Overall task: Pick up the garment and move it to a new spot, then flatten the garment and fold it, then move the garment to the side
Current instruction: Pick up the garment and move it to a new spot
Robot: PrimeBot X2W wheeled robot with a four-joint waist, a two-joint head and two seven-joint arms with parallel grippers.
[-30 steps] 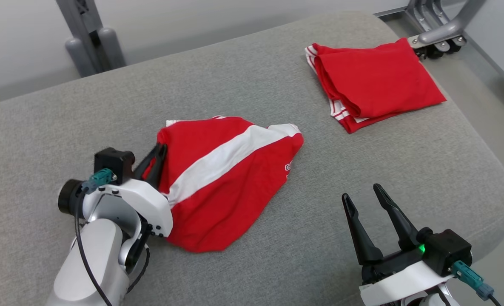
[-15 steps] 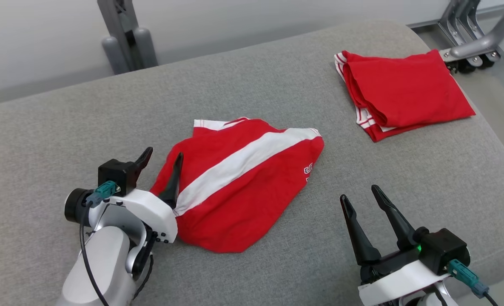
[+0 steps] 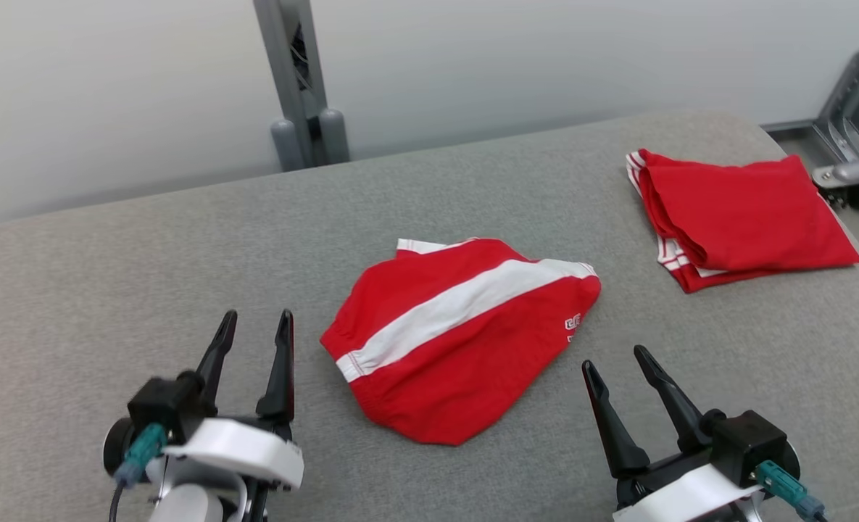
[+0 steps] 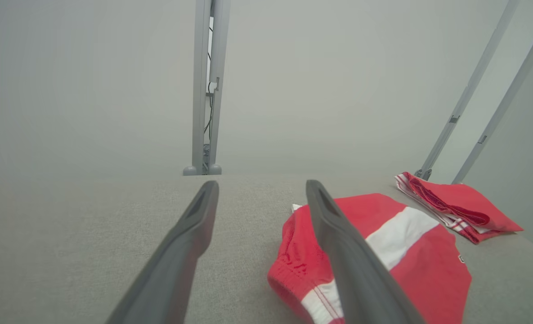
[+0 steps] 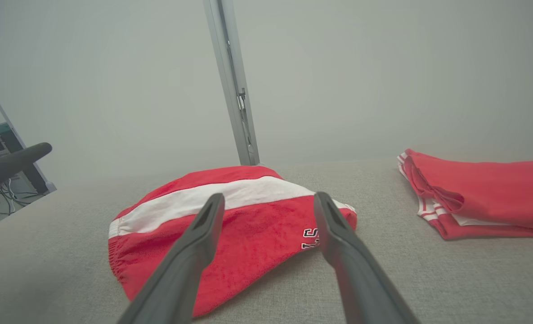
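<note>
Left gripper (image 3: 257,319): jaws spread, having just released the striped red garment (image 3: 465,341), now lying crumpled left of the folded red stack (image 3: 744,217); right gripper (image 3: 614,357) likewise spread, nearer that stack; relocation apparently done, flattening next.

Soft even light, hazy wide-angle wrist views.

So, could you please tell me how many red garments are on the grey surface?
2. A rumpled red garment with a white stripe lies in the middle; a folded red garment sits at the far right corner. The folded one could hide another layer.
</note>
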